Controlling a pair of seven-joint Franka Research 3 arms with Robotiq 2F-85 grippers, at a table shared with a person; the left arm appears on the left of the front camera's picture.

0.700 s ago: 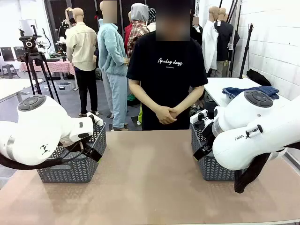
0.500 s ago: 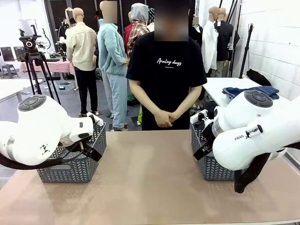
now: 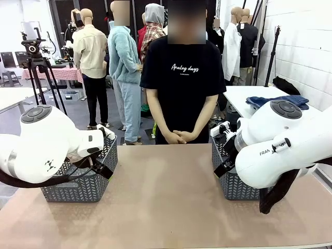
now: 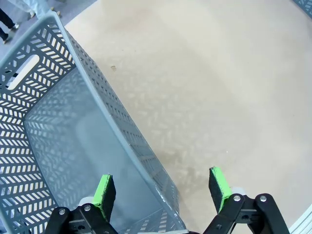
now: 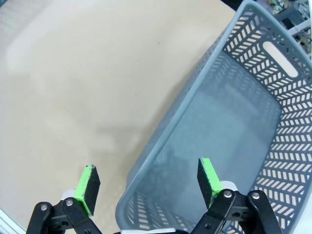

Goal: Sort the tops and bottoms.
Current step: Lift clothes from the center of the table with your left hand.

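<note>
front view: my two arms reach in from the sides of the table (image 3: pixel 166 207), the left gripper over the left basket's wall and the right one over the right basket's wall. i take it the baskets stand well apart at the two ends so tops and bottoms each get their own. the person's hands (image 3: pixel 181 136) are clasped together at the far edge, holding nothing. the only cloth i can find is some folded blue denim (image 3: pixel 275 100) on the white side table behind my right arm, far from both baskets; it may be one of the bottoms, but i can't be sure. sorting looks not yet begun.

left wrist view: my left gripper (image 4: pixel 162 187) is spread wide with nothing between the pads. it hangs across the left basket's (image 4: pixel 48 146) wall, one pad over the bare basket floor, the other over the table.

right wrist view: my right gripper (image 5: pixel 148 183) is just as wide and holds nothing. it straddles the right basket's (image 5: pixel 234 131) wall the same way, a waiting pose, i'd say.
</note>
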